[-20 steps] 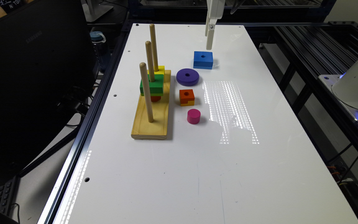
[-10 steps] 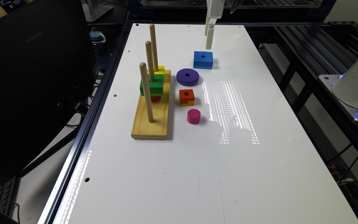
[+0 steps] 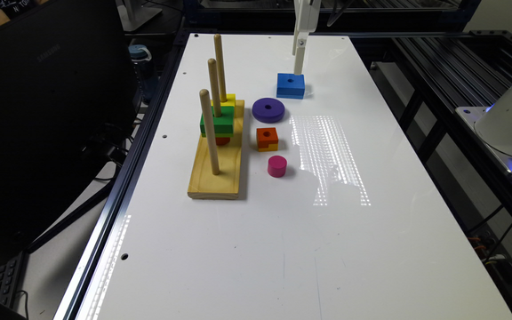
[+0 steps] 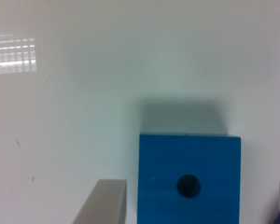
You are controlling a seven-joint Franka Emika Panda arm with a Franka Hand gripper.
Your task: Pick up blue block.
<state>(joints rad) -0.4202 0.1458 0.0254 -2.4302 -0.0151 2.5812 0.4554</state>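
The blue block, square and flat with a round centre hole, lies on the white table toward its far end. My gripper hangs just above the block's far side. In the wrist view the blue block sits between the two grey fingers, which stand apart on either side of it with a gap, so the gripper is open and holds nothing.
A purple ring, an orange-and-red cube and a pink cylinder lie in a row nearer than the block. A wooden three-peg base with green and yellow blocks stands to the exterior view's left. A dark monitor borders that side.
The gripper has edged slightly lower toward the blue block. Nothing on the table has moved.
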